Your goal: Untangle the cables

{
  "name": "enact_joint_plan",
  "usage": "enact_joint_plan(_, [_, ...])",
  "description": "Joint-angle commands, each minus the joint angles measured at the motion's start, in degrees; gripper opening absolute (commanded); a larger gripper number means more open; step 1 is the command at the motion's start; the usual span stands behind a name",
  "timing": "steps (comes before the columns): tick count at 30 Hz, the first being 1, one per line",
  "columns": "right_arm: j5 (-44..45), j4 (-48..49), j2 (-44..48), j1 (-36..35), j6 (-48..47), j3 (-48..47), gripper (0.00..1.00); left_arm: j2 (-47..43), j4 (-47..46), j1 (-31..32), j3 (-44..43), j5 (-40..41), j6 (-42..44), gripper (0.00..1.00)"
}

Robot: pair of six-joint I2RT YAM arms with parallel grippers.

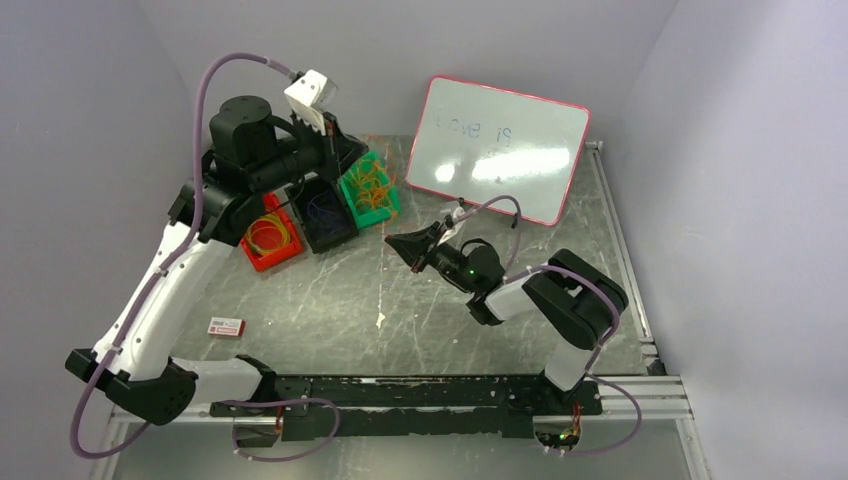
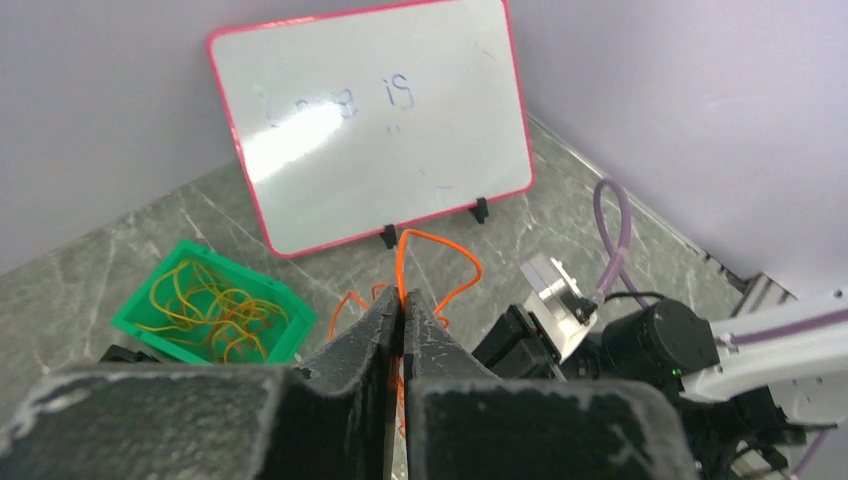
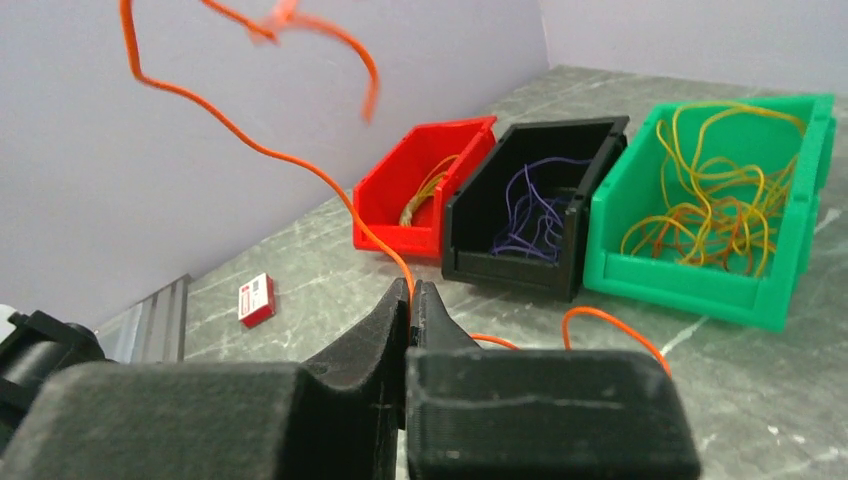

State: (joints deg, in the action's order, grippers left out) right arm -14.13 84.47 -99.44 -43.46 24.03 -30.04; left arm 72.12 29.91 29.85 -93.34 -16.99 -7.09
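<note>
Cable check: thin orange wire cable (image 3: 265,153) is pinched at both claws. The left gripper (image 2: 402,312) clamps it tight, with a loop curling above the tips. The right gripper (image 3: 412,300) is closed on orange cable too, in front of the green plastic bin (image 3: 700,285). I lose the upper end, blurred and cut off; from overhead it's too thin to trace. Green bin holds tangled orange-yellow strands (image 3: 720,200). Beside it sits a black bin (image 3: 505,265) with dark blue wires (image 3: 530,215), then a red bin (image 3: 400,235). Marbled grey tabletop (image 3: 300,268).
</note>
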Motion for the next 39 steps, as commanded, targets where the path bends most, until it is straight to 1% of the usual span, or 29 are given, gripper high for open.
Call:
enact_joint_plan(1, [3.1, -2.2, 1.0, -0.1, 0.2, 2.3, 0.00, -1.3, 0.9, 0.3, -4.3, 8.2, -1.3, 0.07])
enact_joint_plan(4, [5.0, -5.7, 3.5, -0.1, -0.3, 4.8, 0.00, -0.6, 2.3, 0.2, -9.0, 15.4, -1.1, 0.07])
enact_joint_plan(6, [6.3, -9.9, 5.9, 0.0, -1.3, 6.4, 0.00, 0.2, 3.6, 0.2, -13.2, 21.6, -0.7, 0.07])
enact_joint_plan(9, [8.3, -16.7, 10.7, -0.1, -2.8, 9.0, 0.00, 1.6, 4.5, 0.1, -19.6, 31.1, 1.0, 0.07])
enact_joint_plan(13, [12.9, -28.2, 18.1, -0.1, -3.2, 12.4, 0.00, 4.0, 3.6, 0.2, -26.5, 42.7, 6.1, 0.07])
enact_joint_plan(16, [16.8, -37.5, 24.5, -0.2, -3.3, 14.0, 0.00, 6.4, 3.4, 0.2, -30.9, 47.9, 10.9, 0.07])
enact_joint_plan(18, [18.5, -43.5, 28.5, -0.2, -3.8, 14.4, 0.00, 7.1, 2.5, 0.2, -32.0, 48.5, 12.5, 0.07])
enact_joint_plan(20, [19.7, -46.9, 32.6, -0.2, -3.9, 15.2, 0.00, 6.7, 1.3, 0.2, -31.1, 47.7, 12.8, 0.07])
enact_joint_plan(22, [20.5, -49.7, 37.1, -0.2, -4.2, 15.4, 0.00, 5.4, 0.4, 0.2, -28.8, 44.5, 11.9, 0.07])
enact_joint_plan(24, [20.0, -52.3, 41.4, -0.2, -5.4, 14.2, 0.00, 4.0, 0.0, 0.2, -25.5, 39.0, 10.3, 0.07])
enact_joint_plan(25, [18.6, -53.0, 42.9, -0.2, -6.9, 13.4, 0.00, 3.1, -0.4, 0.2, -22.7, 35.3, 9.8, 0.07])
enact_joint_plan(26, [15.3, -53.4, 44.0, -0.2, -8.4, 12.7, 0.00, 2.2, -1.4, 0.2, -20.5, 30.4, 9.7, 0.07])
enact_joint_plan(27, [7.9, -54.2, 45.6, -0.2, -12.3, 10.3, 0.09, 0.0, -3.9, 0.2, -15.2, 20.4, 9.8, 0.07])
enact_joint_plan(29, [2.6, -56.3, 46.2, -0.1, -15.2, 7.5, 0.22, -1.8, -6.4, 0.2, -11.4, 14.7, 9.4, 0.07])
enact_joint_plan(31, [0.7, -59.5, 47.0, -0.1, -17.2, 4.5, 0.32, -2.8, -8.0, 0.1, -9.5, 11.3, 9.2, 0.07])
enact_joint_plan(34, [2.1, -62.5, 49.4, -0.2, -18.9, 0.8, 0.39, -3.5, -8.7, 0.2, -8.7, 7.0, 9.2, 0.07])
enact_joint_plan(37, [4.0, -62.8, 52.5, -0.2, -20.0, -1.7, 0.46, -4.4, -9.5, 0.2, -7.4, 4.0, 9.5, 0.07])
enact_joint_plan(39, [5.0, -62.6, 54.5, -0.2, -21.3, -3.1, 0.49, -5.0, -10.1, 0.2, -6.3, 2.6, 9.6, 0.07])
